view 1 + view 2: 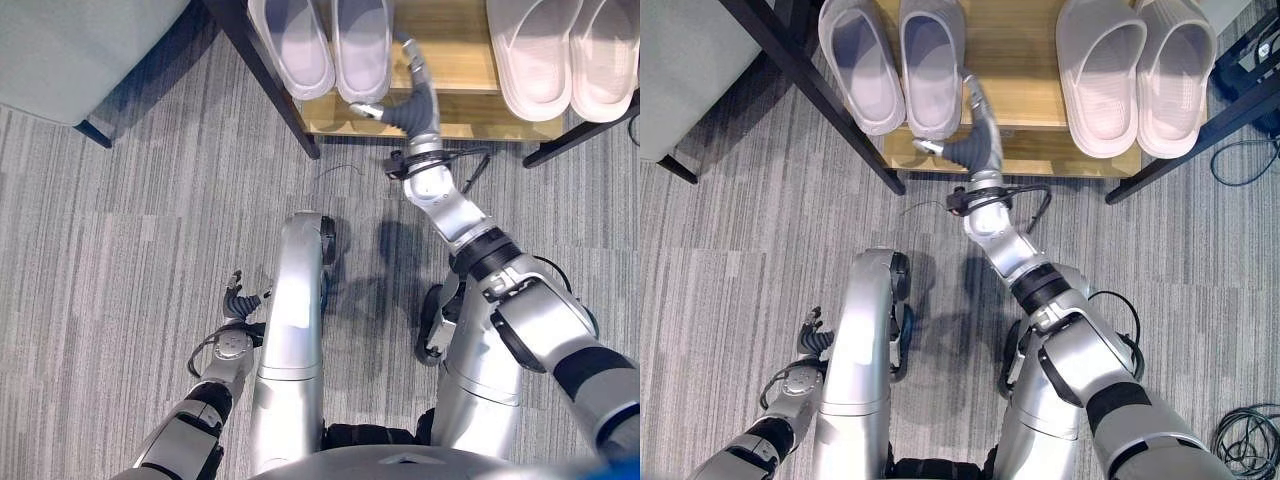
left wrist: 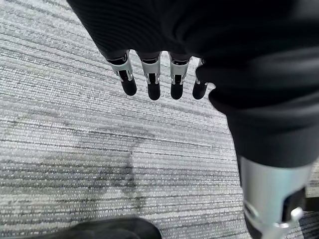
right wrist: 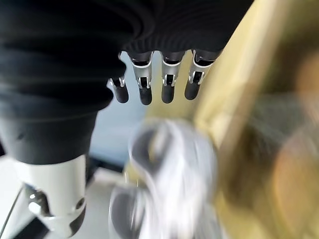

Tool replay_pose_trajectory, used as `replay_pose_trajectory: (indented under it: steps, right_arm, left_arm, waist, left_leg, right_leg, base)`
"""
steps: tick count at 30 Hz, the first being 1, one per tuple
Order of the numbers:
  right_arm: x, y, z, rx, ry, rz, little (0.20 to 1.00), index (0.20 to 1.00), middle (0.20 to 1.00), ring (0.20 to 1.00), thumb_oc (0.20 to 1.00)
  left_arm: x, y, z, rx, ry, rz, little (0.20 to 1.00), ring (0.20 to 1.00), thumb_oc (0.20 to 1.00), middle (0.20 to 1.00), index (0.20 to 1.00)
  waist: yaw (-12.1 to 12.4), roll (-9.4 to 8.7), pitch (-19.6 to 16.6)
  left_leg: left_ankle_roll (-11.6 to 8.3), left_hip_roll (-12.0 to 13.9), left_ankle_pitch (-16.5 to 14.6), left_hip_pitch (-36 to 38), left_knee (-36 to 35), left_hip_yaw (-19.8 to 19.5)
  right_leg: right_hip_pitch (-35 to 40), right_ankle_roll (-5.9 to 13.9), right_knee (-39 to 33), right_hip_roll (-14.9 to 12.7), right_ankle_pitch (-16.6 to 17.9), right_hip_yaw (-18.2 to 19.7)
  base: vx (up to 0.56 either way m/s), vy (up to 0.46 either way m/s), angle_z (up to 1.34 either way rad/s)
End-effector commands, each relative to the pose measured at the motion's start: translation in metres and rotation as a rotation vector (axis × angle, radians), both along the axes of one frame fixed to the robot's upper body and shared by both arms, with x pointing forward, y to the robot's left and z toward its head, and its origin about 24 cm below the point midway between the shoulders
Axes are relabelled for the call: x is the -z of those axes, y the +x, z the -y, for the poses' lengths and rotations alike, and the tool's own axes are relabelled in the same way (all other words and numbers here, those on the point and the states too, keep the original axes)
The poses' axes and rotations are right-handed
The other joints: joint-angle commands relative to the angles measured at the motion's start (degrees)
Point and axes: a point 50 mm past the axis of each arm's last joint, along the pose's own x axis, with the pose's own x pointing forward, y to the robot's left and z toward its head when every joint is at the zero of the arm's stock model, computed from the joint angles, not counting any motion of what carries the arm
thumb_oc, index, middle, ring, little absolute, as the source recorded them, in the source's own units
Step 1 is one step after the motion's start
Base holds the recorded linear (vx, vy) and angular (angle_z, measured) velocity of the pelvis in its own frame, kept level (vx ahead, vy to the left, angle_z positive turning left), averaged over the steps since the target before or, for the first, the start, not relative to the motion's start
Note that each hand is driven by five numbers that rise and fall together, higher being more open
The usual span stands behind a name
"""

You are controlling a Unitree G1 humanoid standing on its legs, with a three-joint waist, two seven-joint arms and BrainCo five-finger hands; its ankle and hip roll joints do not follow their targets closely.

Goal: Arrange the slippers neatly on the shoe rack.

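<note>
A pair of lavender-grey slippers (image 1: 290,45) (image 1: 362,45) lies side by side at the left of the shoe rack's wooden shelf (image 1: 450,50). At the shelf's right lies a pale pink pair (image 1: 535,55) (image 1: 605,50). My right hand (image 1: 415,100) reaches onto the shelf beside the right lavender slipper. Its straight fingers (image 3: 168,84) run along that slipper's side and its thumb rests at the heel. It is open. My left hand (image 1: 237,305) hangs low over the carpet at the lower left, with relaxed fingers (image 2: 152,82) and nothing in it.
The rack's black legs (image 1: 270,80) (image 1: 580,135) slant down to the grey striped carpet on both sides of the shelf. A grey upholstered seat (image 1: 70,50) stands at the upper left. Loose cables (image 1: 1240,150) lie on the floor to the rack's right.
</note>
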Motion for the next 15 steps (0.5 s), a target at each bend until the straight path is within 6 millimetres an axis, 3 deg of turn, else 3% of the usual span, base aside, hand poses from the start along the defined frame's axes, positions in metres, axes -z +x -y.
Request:
replay_pose_trajectory:
  steps: [1,4,8,9,11,12,13,14,15]
  right_arm:
    - [-0.045,-0.021,-0.003,0.055,0.013,0.286,1.000,1.000,1.000,1.000,1.000]
    - [-0.039,-0.032,0.016,0.065,0.058,0.313,1.000,1.000,1.000,1.000,1.000]
    - [-0.025,-0.038,0.025,0.029,0.066,0.277,1.000,1.000,1.000,1.000,1.000]
    - [0.000,-0.052,0.024,-0.106,0.119,0.197,1.000,1.000,1.000,1.000,1.000]
    - [0.038,-0.071,0.035,-0.139,0.092,0.101,1.000,1.000,1.000,1.000,1.000]
    - [0.047,-0.071,0.042,-0.103,0.117,0.089,1.000,1.000,1.000,1.000,1.000]
    - [0.057,-0.085,0.051,-0.089,0.104,0.066,1.000,1.000,1.000,1.000,1.000]
    - [0.083,-0.093,0.064,-0.043,0.132,-0.025,1.000,1.000,1.000,1.000,1.000]
    - [0.091,-0.104,0.079,0.023,0.044,-0.034,1.000,1.000,1.000,1.000,1.000]
  left_arm:
    - [-0.003,-0.004,0.012,0.044,0.006,0.051,1.000,1.000,1.000,1.000,1.000]
    - [-0.005,-0.003,0.011,0.027,-0.027,0.071,1.000,1.000,1.000,1.000,1.000]
    - [-0.007,-0.002,0.012,0.030,-0.043,0.086,1.000,1.000,1.000,1.000,1.000]
    - [-0.012,0.003,0.016,0.037,-0.067,0.119,1.000,1.000,1.000,1.000,1.000]
    - [-0.013,0.003,0.018,0.039,-0.068,0.124,1.000,1.000,1.000,1.000,1.000]
    - [-0.008,-0.008,0.008,0.073,0.002,0.113,1.000,1.000,1.000,1.000,1.000]
    - [-0.005,-0.011,0.005,-0.005,-0.087,0.094,1.000,1.000,1.000,1.000,1.000]
    - [0.004,-0.013,0.012,0.033,-0.072,0.051,1.000,1.000,1.000,1.000,1.000]
    - [0.004,-0.015,0.002,0.011,-0.045,0.034,1.000,1.000,1.000,1.000,1.000]
  waist:
    - [2.0,-0.36,-2.2]
    - [1.3,-0.37,-2.2]
    - [0.6,-0.35,-2.2]
    - [-0.3,-0.71,-2.3]
    - [-1.6,-1.40,-3.3]
    - [-1.5,-1.40,-4.5]
    - [-1.8,-1.60,-5.6]
    - [-3.1,-2.19,-8.1]
    - [-3.6,-2.15,-9.7]
  left_leg:
    - [-1.51,-3.1,1.0,-2.0,-2.9,-6.4]
    - [-1.51,-3.3,1.3,-2.0,-2.1,-6.2]
    - [-1.55,-3.5,1.8,-2.0,-1.6,-6.3]
    - [-1.65,-3.7,2.6,-2.0,-1.2,-6.6]
    - [-1.64,-3.8,3.6,-2.0,-2.2,-6.7]
    - [-1.68,-3.9,4.0,-2.0,-3.4,-6.6]
    - [-1.58,-3.5,4.3,-2.0,-5.0,-6.5]
    - [-1.47,-3.3,4.6,-2.0,-6.9,-6.6]
    - [-1.49,-2.8,5.1,-2.0,-8.6,-6.6]
  right_leg:
    - [-1.1,-2.04,0.2,0.2,7.0,6.4]
    - [-0.9,-1.46,0.5,0.5,7.2,6.6]
    - [-0.2,-0.69,0.7,0.8,7.6,6.5]
    - [0.8,0.08,0.2,0.5,7.9,6.3]
    - [1.6,0.37,-1.4,0.0,8.3,5.6]
    - [1.8,0.46,-2.5,0.0,8.5,5.5]
    - [2.3,0.61,-4.2,-0.2,8.7,5.1]
    - [2.7,1.01,-7.0,-0.4,8.9,4.5]
    - [3.3,1.42,-8.9,-0.7,9.1,4.3]
  base:
    - [0.00,0.000,0.00]
    - [0.00,0.000,0.00]
    - [0.00,0.000,0.00]
    - [-0.04,-0.012,0.01]
    - [-0.06,-0.006,-0.01]
    - [-0.04,-0.001,-0.04]
    - [-0.03,0.034,-0.07]
    - [-0.02,0.038,-0.03]
    - [0.00,0.079,-0.04]
